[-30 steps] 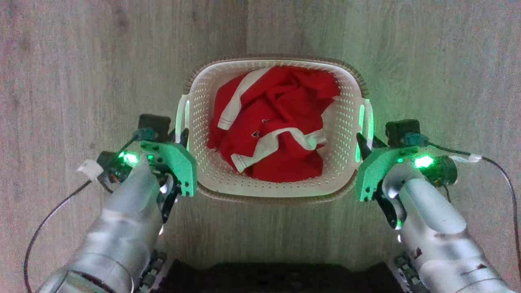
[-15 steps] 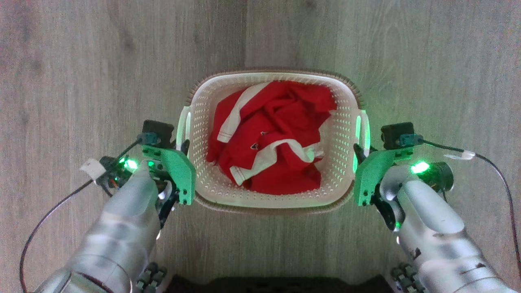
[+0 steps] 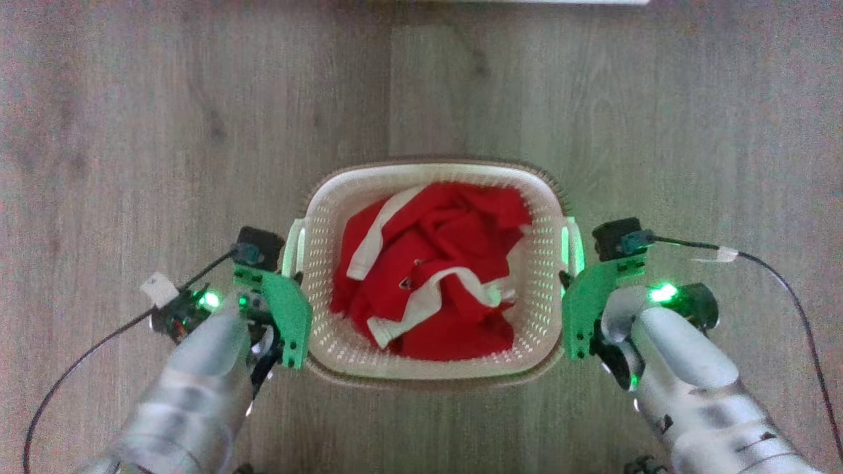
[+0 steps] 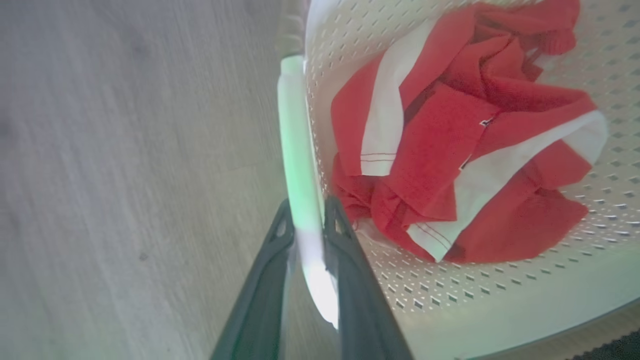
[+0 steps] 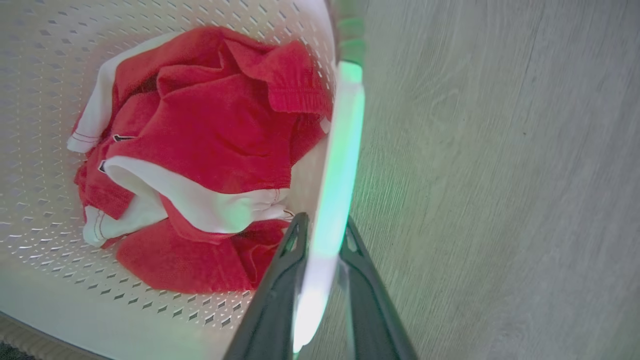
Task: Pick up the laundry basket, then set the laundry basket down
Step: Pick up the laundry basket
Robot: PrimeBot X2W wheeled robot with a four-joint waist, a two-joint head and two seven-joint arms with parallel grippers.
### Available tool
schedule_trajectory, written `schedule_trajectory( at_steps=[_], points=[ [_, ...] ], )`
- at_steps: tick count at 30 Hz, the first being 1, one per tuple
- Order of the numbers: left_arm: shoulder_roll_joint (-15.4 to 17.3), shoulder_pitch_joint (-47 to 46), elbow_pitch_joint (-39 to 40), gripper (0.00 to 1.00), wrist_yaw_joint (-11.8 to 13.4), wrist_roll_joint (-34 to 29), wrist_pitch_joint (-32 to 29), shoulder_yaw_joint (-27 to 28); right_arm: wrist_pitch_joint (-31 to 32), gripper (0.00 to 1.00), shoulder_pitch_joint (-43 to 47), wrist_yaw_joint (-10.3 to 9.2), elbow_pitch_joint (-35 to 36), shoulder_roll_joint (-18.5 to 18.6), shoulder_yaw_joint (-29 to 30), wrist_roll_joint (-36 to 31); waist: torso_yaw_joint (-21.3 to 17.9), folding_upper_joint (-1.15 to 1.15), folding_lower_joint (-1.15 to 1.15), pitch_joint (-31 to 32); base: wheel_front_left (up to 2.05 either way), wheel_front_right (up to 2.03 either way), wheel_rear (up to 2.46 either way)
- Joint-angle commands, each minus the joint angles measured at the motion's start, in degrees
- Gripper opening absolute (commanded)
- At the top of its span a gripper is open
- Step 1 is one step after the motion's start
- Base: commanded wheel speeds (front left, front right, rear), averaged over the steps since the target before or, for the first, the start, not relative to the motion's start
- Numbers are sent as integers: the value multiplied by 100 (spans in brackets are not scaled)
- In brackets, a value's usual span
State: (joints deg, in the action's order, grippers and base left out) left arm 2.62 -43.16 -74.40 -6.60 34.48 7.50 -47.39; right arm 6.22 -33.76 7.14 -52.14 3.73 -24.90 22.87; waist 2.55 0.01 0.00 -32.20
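Since the basket had to go up level, each arm took one side handle. Left gripper (image 4: 307, 207) was clamped on the left handle (image 4: 295, 140), bar pinched between its two fingers. Right gripper (image 5: 326, 220) was clamped the same way on the right handle (image 5: 345, 135).

Both grips looked to be at the near end of the handles, not mid-span, so I'd expect the far side to want to dip on a lift. A symmetric hold should split the load and stop yaw.

Basket (image 3: 435, 172) was between the two grippers, straight ahead of the robot, over wood floor (image 3: 132, 131). Couldn't tell whether its base was on the floor or just off it. Rim looked level in head view.

Inside was one crumpled red garment (image 3: 435, 289) with white stripes. It covered most of the bottom, well below the rim, nothing hanging over. Soft light load, unlikely to shift much.

Beyond was bare floor, then a pale strip (image 3: 514, 2) at the top edge of head view, too little of it to identify.
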Motion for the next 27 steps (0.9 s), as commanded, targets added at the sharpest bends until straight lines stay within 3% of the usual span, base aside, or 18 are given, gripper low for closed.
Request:
schedule_trajectory(
  at_steps=[1, 10, 27],
  points=[
    [162, 101, 58, 0, -82, -36, -23, -65, 62, 0, 85, 35, 163, -85, -276, 10, -43, -1, 0, 225, 0, 0, 0],
    [333, 386, 372, 0, -88, 200, -348, -407, 524, 0, 247, 35, 369, -85, -591, 285, -114, -1, 0, 902, 0, 0, 0],
    [1024, 803, 1295, 0, -88, 792, -833, -1018, 1285, 0, 784, 35, 1015, 27, -661, 420, -110, -1, 0, 2047, 0, 0, 0]
  ],
)
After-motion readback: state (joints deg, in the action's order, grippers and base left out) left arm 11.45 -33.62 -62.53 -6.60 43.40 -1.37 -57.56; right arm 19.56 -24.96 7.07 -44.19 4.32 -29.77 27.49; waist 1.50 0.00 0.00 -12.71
